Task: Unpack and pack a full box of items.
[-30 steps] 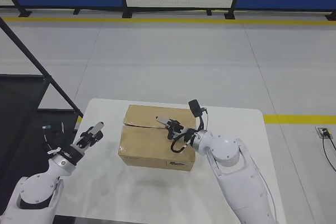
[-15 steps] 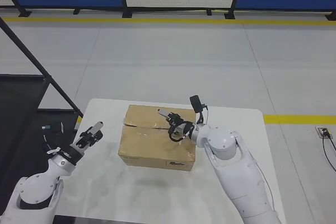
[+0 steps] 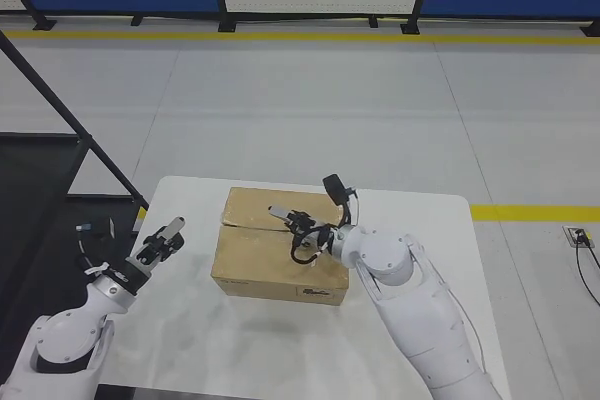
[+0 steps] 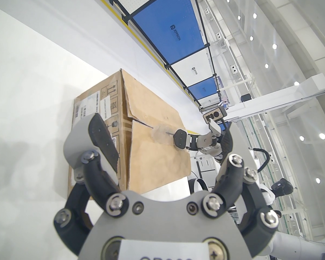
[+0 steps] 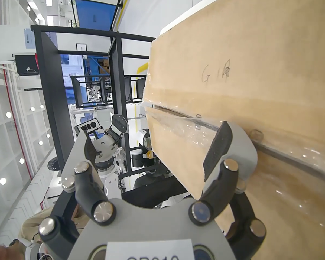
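Note:
A closed brown cardboard box (image 3: 270, 255) stands in the middle of the white table (image 3: 190, 330), its top flaps meeting at a taped seam (image 5: 273, 150). My right gripper (image 3: 292, 222) is open over the box's top; one finger (image 5: 227, 147) lies on the seam, the other is in the air above the box. The left wrist view shows that finger pad (image 4: 180, 139) pressed to the box's (image 4: 151, 142) top. My left gripper (image 3: 170, 232) is open and holds nothing, above the table to the left of the box, pointing at it.
A black metal frame (image 3: 50, 120) stands off the table's left side. Bare table surface lies in front of the box and to its left. A yellow floor line (image 3: 540, 212) runs past the table's right edge.
My right gripper has shifted a little to the left along the box's top seam. The left arm and the box have not moved.

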Robot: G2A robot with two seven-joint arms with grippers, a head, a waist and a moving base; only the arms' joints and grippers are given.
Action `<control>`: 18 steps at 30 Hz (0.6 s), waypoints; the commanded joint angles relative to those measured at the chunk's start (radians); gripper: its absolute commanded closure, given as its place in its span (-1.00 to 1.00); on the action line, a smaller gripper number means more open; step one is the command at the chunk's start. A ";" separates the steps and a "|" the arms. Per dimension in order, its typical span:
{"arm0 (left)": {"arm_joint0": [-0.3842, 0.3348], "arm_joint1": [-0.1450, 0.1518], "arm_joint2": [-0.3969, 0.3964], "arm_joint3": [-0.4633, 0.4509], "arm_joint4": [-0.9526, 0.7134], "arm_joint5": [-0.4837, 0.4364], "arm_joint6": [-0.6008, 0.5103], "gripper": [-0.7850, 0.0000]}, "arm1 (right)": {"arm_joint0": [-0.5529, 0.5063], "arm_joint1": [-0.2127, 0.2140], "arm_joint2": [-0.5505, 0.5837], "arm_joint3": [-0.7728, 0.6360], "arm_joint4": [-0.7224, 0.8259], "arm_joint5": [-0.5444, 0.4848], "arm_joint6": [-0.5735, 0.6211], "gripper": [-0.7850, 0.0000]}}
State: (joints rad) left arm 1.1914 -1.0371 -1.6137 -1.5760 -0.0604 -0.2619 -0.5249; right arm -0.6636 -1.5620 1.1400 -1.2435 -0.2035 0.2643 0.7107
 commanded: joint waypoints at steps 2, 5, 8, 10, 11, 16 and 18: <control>0.005 0.001 -0.007 0.000 -0.003 -0.003 0.001 -1.00 | 0.023 -0.008 -0.021 0.038 0.031 -0.023 -0.012 -1.00; 0.010 0.002 -0.015 0.002 -0.008 -0.005 0.002 -1.00 | 0.053 -0.018 -0.047 0.086 0.057 -0.040 -0.029 -1.00; 0.017 0.002 -0.024 0.006 -0.011 -0.007 0.005 -1.00 | 0.090 -0.031 -0.074 0.142 0.091 -0.055 -0.037 -1.00; 0.022 0.003 -0.031 0.009 -0.016 -0.008 0.009 -1.00 | 0.116 -0.040 -0.092 0.182 0.108 -0.067 -0.047 -1.00; 0.024 0.003 -0.035 0.010 -0.018 -0.008 0.009 -1.00 | 0.129 -0.044 -0.100 0.202 0.117 -0.072 -0.051 -1.00; 0.034 0.005 -0.052 0.016 -0.030 -0.012 0.013 -1.00 | 0.191 -0.070 -0.145 0.298 0.153 -0.099 -0.092 -1.00; 0.038 0.005 -0.059 0.018 -0.034 -0.015 0.014 -1.00 | 0.215 -0.082 -0.164 0.338 0.166 -0.106 -0.105 -1.00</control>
State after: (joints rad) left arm 1.2272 -1.0321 -1.6693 -1.5594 -0.0922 -0.2755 -0.5112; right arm -0.4619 -1.6378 0.9859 -0.9292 -0.0454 0.1615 0.6119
